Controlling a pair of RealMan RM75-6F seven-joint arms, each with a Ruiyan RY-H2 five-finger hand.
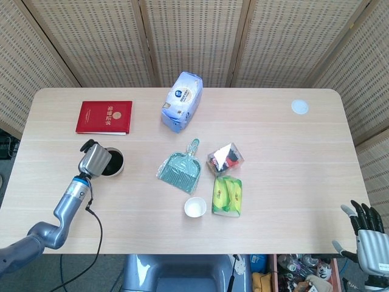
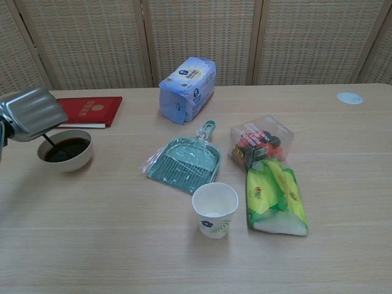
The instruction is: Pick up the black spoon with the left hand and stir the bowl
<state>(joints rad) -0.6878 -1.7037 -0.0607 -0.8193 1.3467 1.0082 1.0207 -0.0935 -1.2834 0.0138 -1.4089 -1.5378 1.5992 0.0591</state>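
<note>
A pale bowl (image 2: 67,160) of dark liquid (image 1: 115,163) sits at the table's left side. My left hand (image 1: 95,160) (image 2: 32,114) hovers over the bowl's left edge and grips the black spoon (image 2: 48,140), whose thin handle runs down from the hand into the liquid. The spoon's head is hidden in the dark liquid. In the head view the hand covers the spoon entirely. My right hand (image 1: 368,232) hangs off the table's near right corner with fingers spread, holding nothing.
A red booklet (image 1: 104,117) lies behind the bowl. A blue-white packet (image 1: 182,101), a teal dustpan in plastic (image 1: 181,170), a clear box of snacks (image 1: 225,159), a green-yellow bag (image 1: 227,194) and a paper cup (image 1: 195,207) fill the middle. A white lid (image 1: 299,107) lies far right.
</note>
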